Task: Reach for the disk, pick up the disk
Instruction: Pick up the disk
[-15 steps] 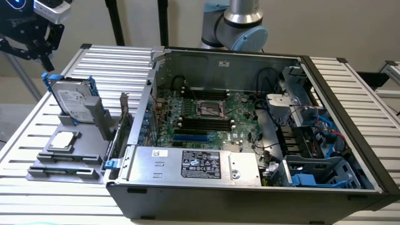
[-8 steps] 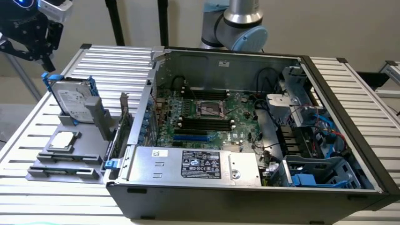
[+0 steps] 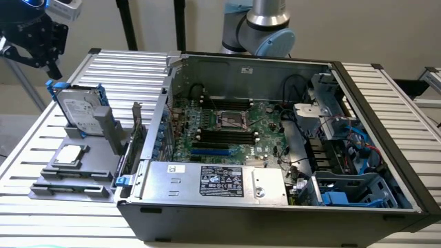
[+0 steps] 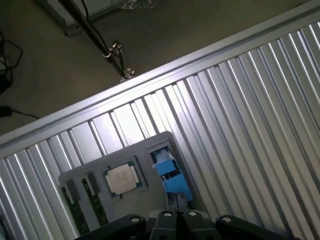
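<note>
**Claw and disk before the grasp.** The claw (image 3: 50, 71), clenched with its fingers pressed together and grasping nothing, hangs point-down just above the disk (image 3: 77, 111), over the disk's upper corner on the exterior view's left. Whether the tips touch the blue rail (image 3: 54, 92) at that corner cannot be told. The disk stands on edge in a slot at one end of the grey holder (image 3: 96, 147), leaning slightly. Its long axis rises from the holder towards the claw, and its white-labelled face is turned towards the holder's other end. Blue rails run along both long edges, so the short top edge between them is the part presented to the claw. In the wrist view this edge appears as a blue block just beyond the closed fingertips. On the holder, near the disk's foot, lies the CPU chip (image 3: 69, 155), and memory sticks (image 4: 75, 207) occupy the holder's opposite end. The holder rests on the ribbed counter (image 3: 131, 62), just beside the open computer case (image 3: 276, 217).
</note>
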`<state>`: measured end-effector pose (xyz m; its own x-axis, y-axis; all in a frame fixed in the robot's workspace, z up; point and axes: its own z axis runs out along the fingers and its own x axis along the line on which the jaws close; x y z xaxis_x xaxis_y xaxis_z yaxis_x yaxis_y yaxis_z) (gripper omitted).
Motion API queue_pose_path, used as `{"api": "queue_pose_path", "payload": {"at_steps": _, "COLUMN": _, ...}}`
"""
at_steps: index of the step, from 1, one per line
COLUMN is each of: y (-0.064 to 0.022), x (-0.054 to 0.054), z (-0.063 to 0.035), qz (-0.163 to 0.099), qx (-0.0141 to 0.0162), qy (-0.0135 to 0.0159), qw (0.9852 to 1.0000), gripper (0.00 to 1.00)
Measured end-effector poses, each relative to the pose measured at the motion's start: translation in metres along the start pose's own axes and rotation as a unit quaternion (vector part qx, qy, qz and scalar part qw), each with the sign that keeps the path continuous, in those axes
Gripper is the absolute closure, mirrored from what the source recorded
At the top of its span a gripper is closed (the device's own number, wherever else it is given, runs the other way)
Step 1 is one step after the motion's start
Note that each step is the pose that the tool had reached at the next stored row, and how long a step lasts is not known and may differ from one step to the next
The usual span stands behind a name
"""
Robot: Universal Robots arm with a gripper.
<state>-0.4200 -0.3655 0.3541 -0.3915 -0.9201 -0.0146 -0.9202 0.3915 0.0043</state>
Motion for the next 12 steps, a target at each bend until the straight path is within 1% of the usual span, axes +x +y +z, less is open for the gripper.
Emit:
{"api": "queue_pose_path", "payload": {"at_steps": 3, "y": 0.0000, "x": 0.0000, "z": 0.0000, "qz": -0.025, "qx": 0.0017, "qy": -0.0008, "qw": 0.9997, "gripper": 0.89}}
{"api": "queue_pose_path", "payload": {"at_steps": 6, "y": 0.0000, "x": 0.0000, "z": 0.0000, "qz": -0.051, "qx": 0.0020, "qy": -0.0010, "qw": 0.9987, "gripper": 0.89}}
{"api": "queue_pose_path", "payload": {"at_steps": 9, "y": 0.0001, "x": 0.0000, "z": 0.0000, "qz": -0.079, "qx": 0.0015, "qy": -0.0009, "qw": 0.9969, "gripper": 0.89}}
{"api": "queue_pose_path", "payload": {"at_steps": 12, "y": 0.0000, "x": 0.0000, "z": 0.0001, "qz": -0.106, "qx": 0.0011, "qy": -0.0009, "qw": 0.9944, "gripper": 0.89}}
